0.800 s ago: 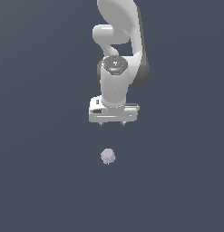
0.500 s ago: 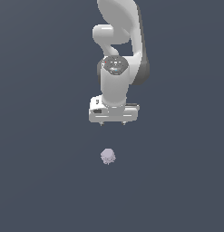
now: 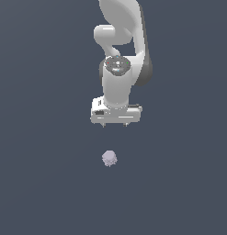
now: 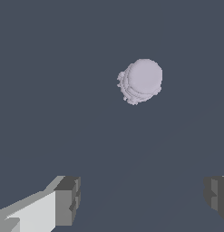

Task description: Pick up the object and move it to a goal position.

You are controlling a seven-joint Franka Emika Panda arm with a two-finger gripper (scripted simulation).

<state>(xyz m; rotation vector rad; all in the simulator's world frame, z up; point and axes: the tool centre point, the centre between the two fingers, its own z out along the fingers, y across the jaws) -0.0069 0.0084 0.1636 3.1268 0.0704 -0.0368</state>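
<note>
Exterior view: nothing has shifted. Gripper (image 3: pixel 115 124) still hangs at frame centre, jaws released, above the spiky lump (image 3: pixel 109 158); descent pending.

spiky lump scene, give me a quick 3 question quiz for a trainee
1. True or false: the hand is closed on the spiky lump.
2. In the wrist view, the hand's fingers stand: A) pressed together B) wide apart C) hidden.
3. Fill in: the spiky lump lies on the dark ___, apart from the hand.

Key: 1 false, the lump lies free. 2 B. 3 floor.
</note>
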